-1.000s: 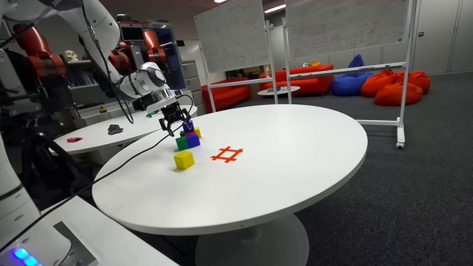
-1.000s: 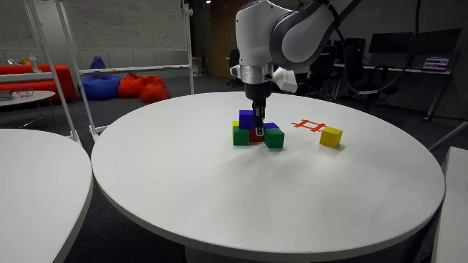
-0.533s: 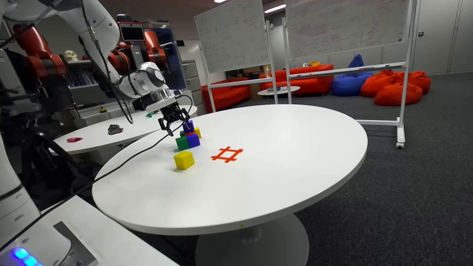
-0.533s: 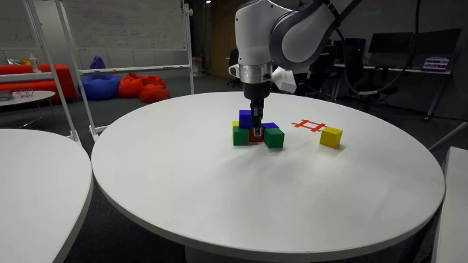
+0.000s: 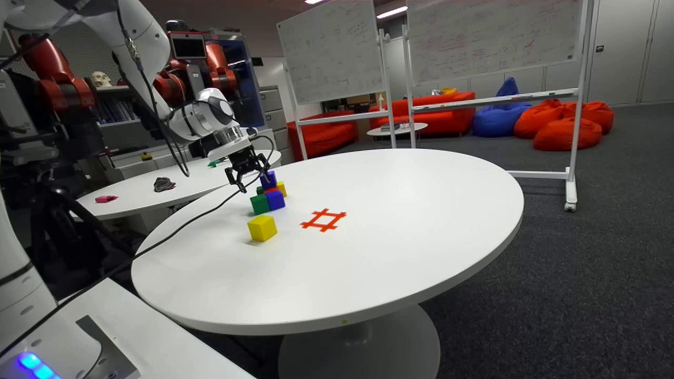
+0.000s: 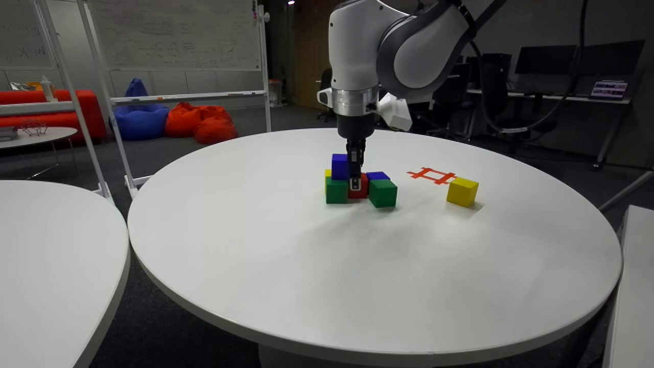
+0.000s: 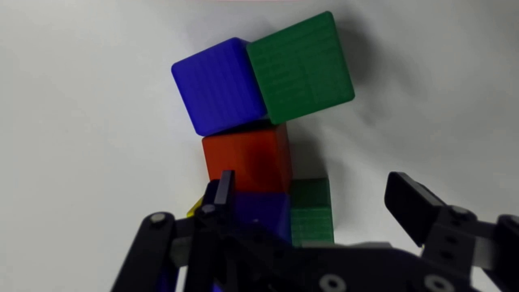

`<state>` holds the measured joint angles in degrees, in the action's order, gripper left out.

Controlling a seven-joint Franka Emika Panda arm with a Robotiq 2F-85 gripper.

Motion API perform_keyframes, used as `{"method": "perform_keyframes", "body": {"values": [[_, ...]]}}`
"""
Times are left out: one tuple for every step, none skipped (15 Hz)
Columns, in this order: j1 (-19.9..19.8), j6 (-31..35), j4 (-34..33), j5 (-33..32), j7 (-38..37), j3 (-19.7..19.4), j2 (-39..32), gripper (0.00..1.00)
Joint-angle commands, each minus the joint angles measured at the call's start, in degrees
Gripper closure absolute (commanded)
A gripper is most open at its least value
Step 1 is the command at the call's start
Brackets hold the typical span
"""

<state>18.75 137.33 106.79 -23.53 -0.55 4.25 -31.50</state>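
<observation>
My gripper (image 7: 310, 177) stands open over a cluster of cubes, its fingers wide apart. The upper blue cube (image 6: 340, 166) rests on the lower ones, and in the wrist view its near part is hidden by the gripper body. One finger (image 7: 225, 187) overlaps that cube's side; whether it touches I cannot tell. The other finger (image 7: 411, 207) hangs over bare table. Under and beside the upper cube are a red cube (image 7: 243, 158), a green cube (image 7: 311, 223) and a mostly hidden yellow cube (image 5: 281, 188). Another blue cube (image 7: 219, 87) and green cube (image 7: 301, 68) adjoin the red one.
A separate yellow cube (image 5: 262, 228) sits on the round white table (image 5: 410, 210), near a red tape outline (image 5: 322, 221). A black cable (image 5: 184, 227) crosses in front of the table in an exterior view. Another white table (image 6: 56, 266) stands close by.
In an exterior view my gripper has drifted slightly left across the cluster. The upper blue cube has shifted a little left as well; the other cubes stay put. The fingers remain apart.
</observation>
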Motion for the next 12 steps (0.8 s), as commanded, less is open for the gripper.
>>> {"method": "perform_keyframes", "body": {"values": [[-0.1,2.4,0.6,-1.6,1.1,0.1,0.0,0.0],[0.0,2.7,0.6,-1.8,1.1,0.0,-0.1,0.0],[0.0,3.3,0.7,-2.0,1.1,0.0,-0.1,0.0],[0.0,3.7,0.7,-2.1,1.1,0.0,-0.2,0.0],[0.1,4.3,0.8,-2.3,1.1,-0.1,-0.3,0.0],[0.1,4.7,0.9,-2.4,1.1,-0.2,-0.3,0.0],[0.2,5.0,0.9,-2.6,1.1,-0.2,-0.3,0.0],[0.2,5.2,1.0,-2.7,1.0,-0.3,-0.3,0.0],[0.2,5.4,1.0,-2.9,1.0,-0.3,-0.3,0.0],[0.3,5.5,1.1,-3.1,1.0,-0.4,-0.3,0.0],[0.3,5.6,1.1,-3.3,1.0,-0.4,-0.3,0.0],[0.3,5.7,1.1,-3.5,1.0,-0.4,-0.3,0.0]]}}
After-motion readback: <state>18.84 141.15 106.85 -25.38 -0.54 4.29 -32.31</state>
